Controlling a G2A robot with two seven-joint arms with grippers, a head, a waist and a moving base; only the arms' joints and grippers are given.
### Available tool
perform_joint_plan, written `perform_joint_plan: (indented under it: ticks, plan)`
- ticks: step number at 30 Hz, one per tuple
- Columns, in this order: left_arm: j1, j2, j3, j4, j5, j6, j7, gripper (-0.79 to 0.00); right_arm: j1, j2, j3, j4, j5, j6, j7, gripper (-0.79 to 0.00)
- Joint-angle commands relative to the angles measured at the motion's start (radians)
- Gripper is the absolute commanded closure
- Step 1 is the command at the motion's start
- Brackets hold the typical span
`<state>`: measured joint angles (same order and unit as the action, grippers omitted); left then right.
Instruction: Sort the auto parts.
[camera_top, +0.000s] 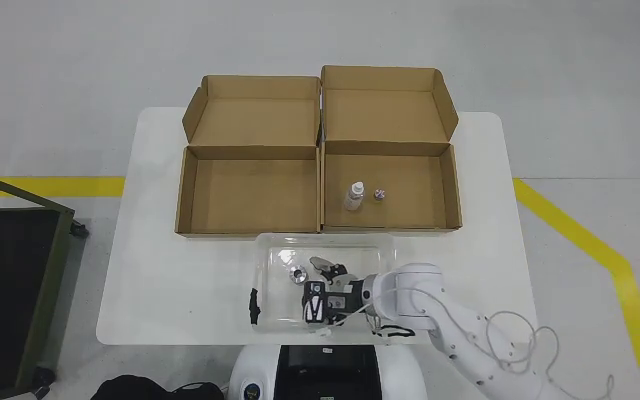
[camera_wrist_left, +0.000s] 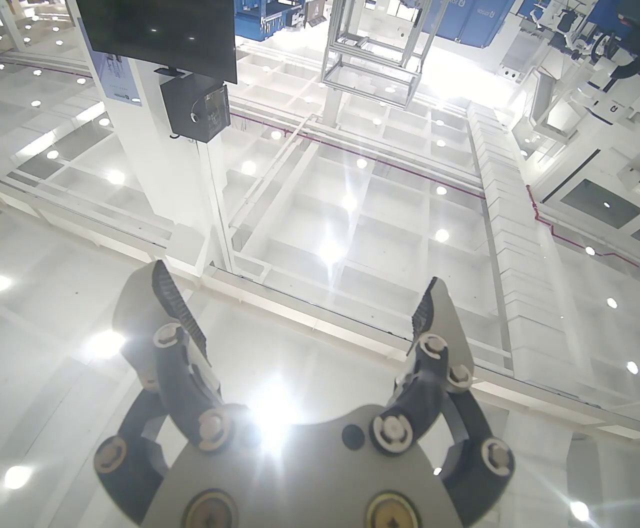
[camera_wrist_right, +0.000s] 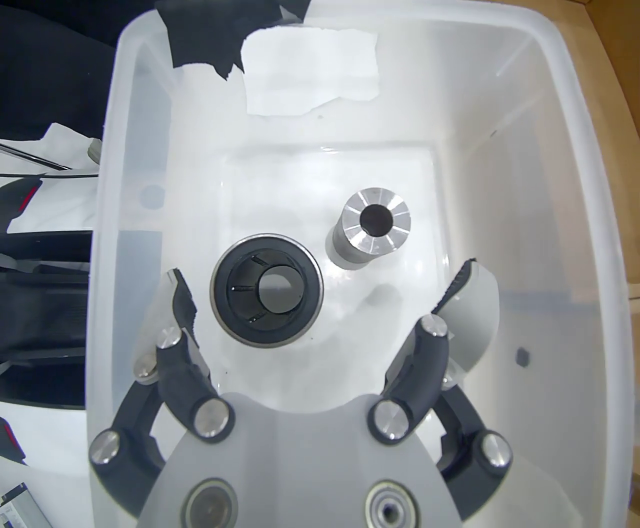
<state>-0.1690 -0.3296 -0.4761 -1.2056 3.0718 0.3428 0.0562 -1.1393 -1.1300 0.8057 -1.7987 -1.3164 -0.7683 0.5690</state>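
The right gripper hangs over the clear bin with its jaws wide apart and nothing in them. Two parts stand on the bin floor. One is a black ring part with a thin metal rim and a hole in the middle. It sits between the jaws, close to one of them. The other is a shiny metal sleeve with slits cut in its top, just beside the ring. Both look hard and quite heavy, so they will not squash. The smooth metal looks slippery, so a loose grip could let a part slide out. I think the best hold on the ring is across its round outer rim, one jaw on each side. The sleeve is best held around its straight body, not by the slit top. The left gripper points up at the ceiling, jaws apart and empty. Past the bin are two open boxes. The left box has nothing in it, and the right box holds a small white part and a tiny round one.
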Motion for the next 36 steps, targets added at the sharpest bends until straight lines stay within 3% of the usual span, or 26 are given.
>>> perform_joint_plan:
  ticks: [1, 5, 6, 9, 20, 24, 36]
  plan:
    - [0.0, 0.0, 0.0, 0.0, 0.0, 0.0, 0.0, -0.785, 0.005, -0.002, -0.005, 0.01, 0.001, 0.0, -0.001, -0.785]
    - [0.0, 0.0, 0.0, 0.0, 0.0, 0.0, 0.0, -0.785, 0.013, -0.004, -0.013, 0.024, 0.004, 0.0, -0.005, -0.785]
    - [0.0, 0.0, 0.0, 0.0, 0.0, 0.0, 0.0, -0.785, 0.015, -0.005, -0.015, 0.026, 0.003, -0.001, -0.006, -0.72]
    - [0.0, 0.0, 0.0, 0.0, 0.0, 0.0, 0.0, -0.785, 0.019, -0.007, -0.022, 0.032, 0.004, -0.003, -0.009, -0.382]
    - [0.0, 0.0, 0.0, 0.0, 0.0, 0.0, 0.0, -0.785, 0.024, -0.008, -0.028, 0.046, 0.005, -0.006, -0.019, -0.16]
    - [0.0, 0.0, 0.0, 0.0, 0.0, 0.0, 0.0, -0.785, 0.022, -0.008, -0.027, 0.044, 0.01, -0.011, -0.028, 0.0]
    - [0.0, 0.0, 0.0, 0.0, 0.0, 0.0, 0.0, -0.785, 0.018, 0.001, 0.018, 0.044, 0.036, -0.012, -0.055, 0.0]
